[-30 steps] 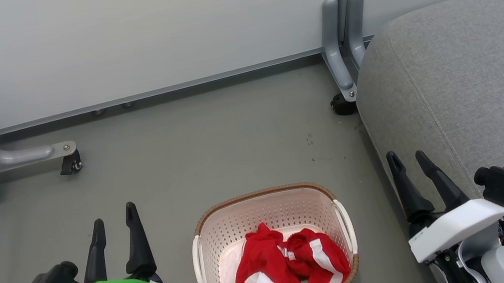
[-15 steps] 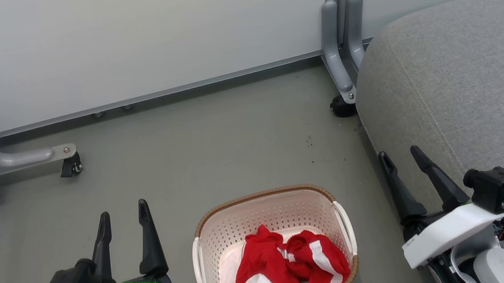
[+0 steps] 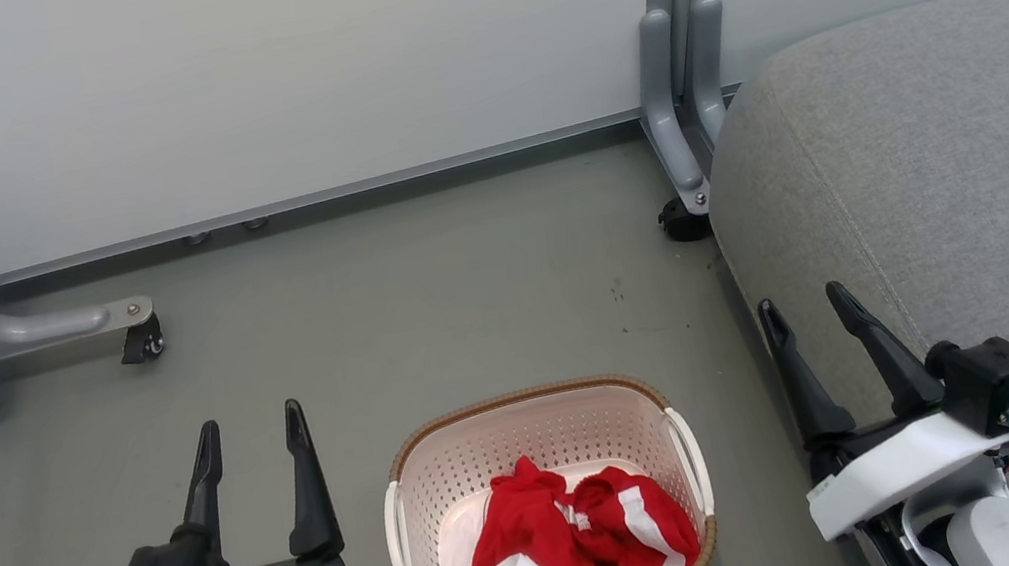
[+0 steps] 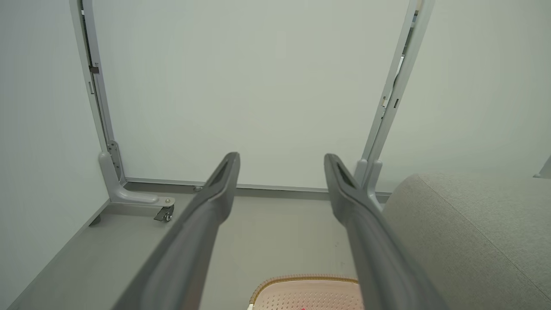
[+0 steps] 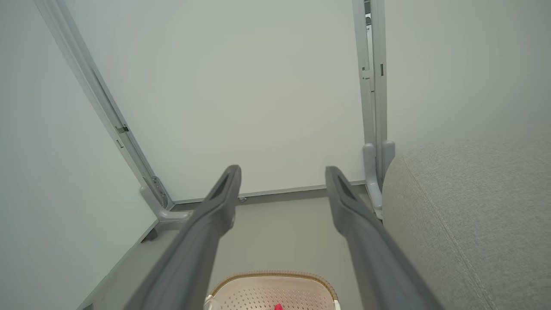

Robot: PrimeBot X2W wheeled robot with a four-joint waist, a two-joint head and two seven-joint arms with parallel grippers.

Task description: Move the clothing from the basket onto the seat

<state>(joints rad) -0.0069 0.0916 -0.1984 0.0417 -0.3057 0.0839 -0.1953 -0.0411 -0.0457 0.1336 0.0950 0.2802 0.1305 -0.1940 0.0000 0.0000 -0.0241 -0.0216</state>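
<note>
Clothing [image 3: 545, 540], bunched in the basket [image 3: 522, 396] on the floor [image 3: 417, 307] beside the seat [image 3: 953, 171], looks soft, light and floppy, so I would pinch a raised red fold; left gripper [image 3: 249, 416] and right gripper [image 3: 799, 296] gape empty.

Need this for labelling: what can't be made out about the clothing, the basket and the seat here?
- clothing: head view, bunched in a heap; its own folds hide the garment count.
- basket: head view, clothing hides part of its floor; the bottom edge clips its near side.
- seat: head view, right and lower edges cut it off; its full extent is unknown.
- Wrist views: bottom edge crops the basket.
</note>
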